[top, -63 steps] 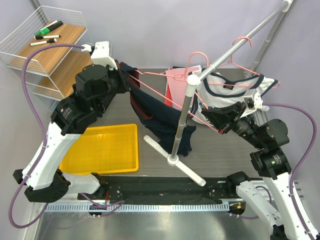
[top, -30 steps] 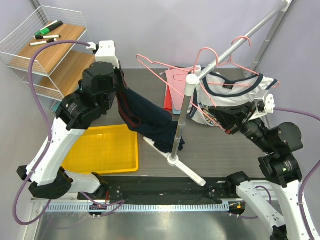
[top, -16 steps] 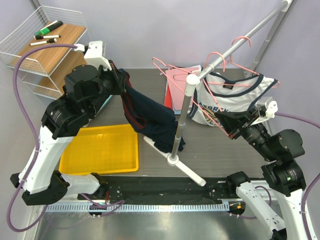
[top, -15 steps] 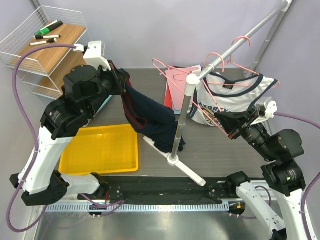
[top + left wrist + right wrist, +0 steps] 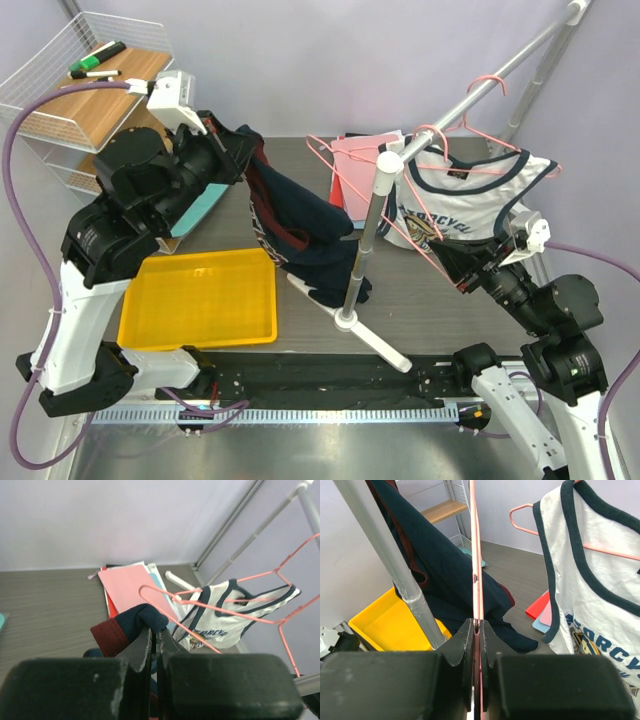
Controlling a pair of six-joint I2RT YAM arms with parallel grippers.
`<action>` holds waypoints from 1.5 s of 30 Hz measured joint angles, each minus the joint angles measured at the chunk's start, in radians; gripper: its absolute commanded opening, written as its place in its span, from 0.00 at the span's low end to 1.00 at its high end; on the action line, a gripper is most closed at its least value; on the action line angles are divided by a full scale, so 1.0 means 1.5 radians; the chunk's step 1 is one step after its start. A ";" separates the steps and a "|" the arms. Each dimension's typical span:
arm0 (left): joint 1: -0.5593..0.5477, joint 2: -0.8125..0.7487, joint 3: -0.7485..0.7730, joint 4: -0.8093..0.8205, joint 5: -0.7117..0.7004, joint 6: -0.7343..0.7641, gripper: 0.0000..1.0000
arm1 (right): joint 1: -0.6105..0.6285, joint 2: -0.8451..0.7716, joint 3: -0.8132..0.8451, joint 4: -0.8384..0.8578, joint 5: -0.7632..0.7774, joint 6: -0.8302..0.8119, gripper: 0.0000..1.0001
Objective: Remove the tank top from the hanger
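My left gripper (image 5: 238,150) is shut on the dark-red-trimmed edge of the navy tank top (image 5: 300,235) and holds it high at the back left. The fabric hangs down to the table. In the left wrist view the fingertips (image 5: 156,632) pinch the bunched navy cloth (image 5: 145,617). My right gripper (image 5: 462,275) is shut on the wire of a pink hanger (image 5: 474,540), which reaches left past the rack pole (image 5: 365,240). The hanger's far end (image 5: 210,605) lies just beside the navy cloth. I cannot tell whether it still passes through it.
A white tank top (image 5: 470,195) hangs on a second pink hanger on the slanted rail. A yellow tray (image 5: 200,300) lies at the front left. A wire shelf (image 5: 80,90) stands at the back left. Pink and red folders (image 5: 355,165) lie at the back centre.
My left gripper has lifted the navy tank top. My right gripper has pulled the pink hanger to the right, so its far end has slid away from the cloth.
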 measured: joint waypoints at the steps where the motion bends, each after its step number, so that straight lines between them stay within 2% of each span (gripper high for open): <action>1: 0.000 0.000 0.008 0.002 0.003 0.002 0.00 | 0.000 -0.006 -0.003 0.001 0.000 0.002 0.20; 3: 0.000 0.003 0.028 0.006 0.006 0.011 0.00 | 0.000 -0.018 -0.007 0.001 0.002 0.004 0.29; 4: 0.000 0.003 0.035 0.008 0.007 0.015 0.00 | 0.000 -0.022 -0.008 -0.001 0.003 0.006 0.38; 7: 0.000 0.008 0.061 0.015 0.012 0.035 0.00 | 0.000 -0.025 -0.008 -0.006 0.004 0.008 0.56; 10: 0.000 0.020 0.098 0.016 0.015 0.056 0.00 | 0.000 -0.024 -0.008 -0.019 0.008 0.010 0.69; 13: 0.000 0.035 0.151 0.014 0.015 0.079 0.00 | 0.000 -0.023 -0.008 -0.027 0.017 0.011 0.75; 17: 0.000 0.034 0.196 0.016 0.022 0.094 0.00 | 0.000 -0.022 -0.004 -0.051 0.054 0.022 0.79; 25: 0.000 -0.004 0.205 0.016 0.058 0.094 0.00 | 0.000 -0.048 0.058 -0.085 0.182 0.056 0.81; 35: 0.000 -0.016 0.281 0.038 0.084 0.101 0.00 | 0.000 -0.064 0.084 -0.097 0.210 0.076 0.80; 40: 0.000 -0.027 0.298 0.039 0.052 0.144 0.00 | 0.000 -0.066 0.085 -0.108 0.192 0.079 0.80; 45: 0.000 -0.022 0.302 0.020 -0.035 0.223 0.00 | 0.000 -0.078 0.085 -0.142 0.169 0.076 0.81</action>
